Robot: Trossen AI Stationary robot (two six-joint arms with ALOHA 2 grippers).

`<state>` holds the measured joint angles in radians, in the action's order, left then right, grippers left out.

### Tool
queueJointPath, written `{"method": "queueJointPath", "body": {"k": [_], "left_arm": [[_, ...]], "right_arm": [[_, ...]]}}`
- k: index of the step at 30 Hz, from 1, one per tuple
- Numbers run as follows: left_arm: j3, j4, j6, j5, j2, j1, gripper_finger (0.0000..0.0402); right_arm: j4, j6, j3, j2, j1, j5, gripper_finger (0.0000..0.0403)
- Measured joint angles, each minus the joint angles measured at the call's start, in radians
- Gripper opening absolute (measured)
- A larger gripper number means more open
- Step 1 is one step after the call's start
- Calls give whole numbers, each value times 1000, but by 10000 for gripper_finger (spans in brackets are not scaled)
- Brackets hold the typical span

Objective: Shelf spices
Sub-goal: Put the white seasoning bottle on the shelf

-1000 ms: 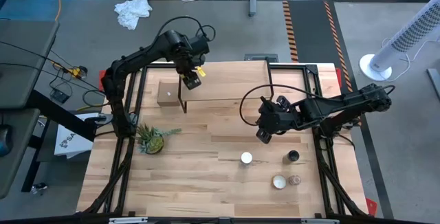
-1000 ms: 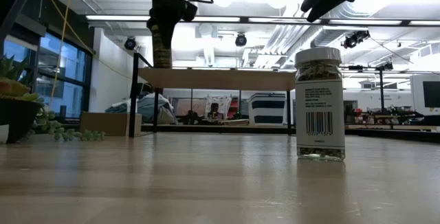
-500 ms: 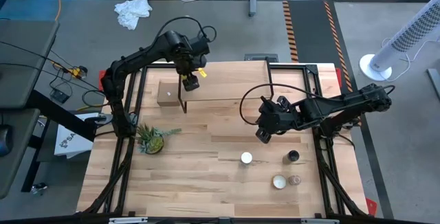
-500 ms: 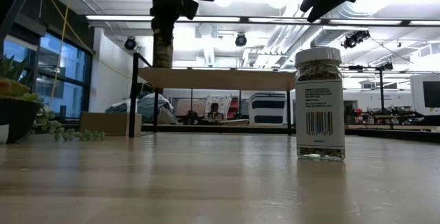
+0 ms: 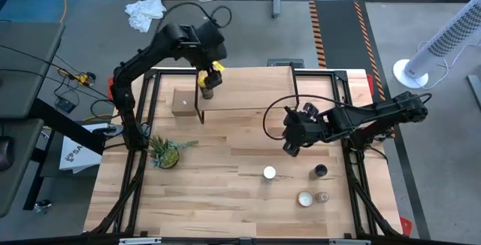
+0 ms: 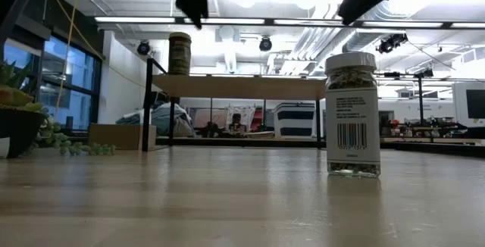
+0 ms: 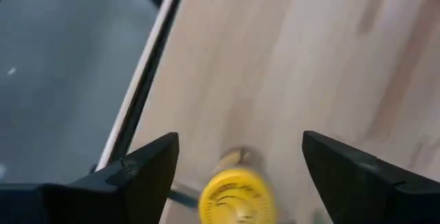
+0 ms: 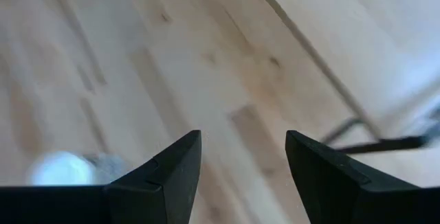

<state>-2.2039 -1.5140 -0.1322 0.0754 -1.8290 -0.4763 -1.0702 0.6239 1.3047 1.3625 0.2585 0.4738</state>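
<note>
The mustard-yellow jar (image 6: 179, 54) stands upright on its base on the left end of the shelf's plank (image 6: 242, 86), its yellow cap (image 7: 236, 195) up. My left gripper (image 6: 193, 1) hangs open above it; its fingers stand wide on either side of the cap and clear of it. My right gripper (image 5: 289, 149) hovers open over the table's middle right, with nothing between its fingers (image 8: 172, 176). The white-capped jar (image 5: 269, 173), the dark black-capped jar (image 5: 321, 171) and the tiny pinkish jar (image 5: 322, 197) stand on the table near the right front.
A flat white tin (image 5: 304, 198) lies beside the pinkish jar. A tan cardboard box (image 5: 183, 102) sits left of the shelf, at its far left leg. A small potted plant (image 5: 167, 152) stands at the left.
My left gripper has let go of the yellow jar, opened wider and risen straight up from it. The jar stays standing on the shelf's left end. My right gripper has kept still.
</note>
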Motion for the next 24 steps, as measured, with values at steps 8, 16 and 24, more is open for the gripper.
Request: {"method": "queueJointPath", "body": {"k": [8, 16, 24], "left_arm": [[-81, 78, 149, -33, 116, 216, 308], [-16, 132, 276, 212, 133, 559, 308], [336, 440, 340, 228, 132, 714, 307]], "right_arm": [[-170, -103, 142, -2, -44, -29, 209], [-275, 0, 89, 3, 50, -150, 209], [-188, 257, -28, 3, 183, -170, 209]]}}
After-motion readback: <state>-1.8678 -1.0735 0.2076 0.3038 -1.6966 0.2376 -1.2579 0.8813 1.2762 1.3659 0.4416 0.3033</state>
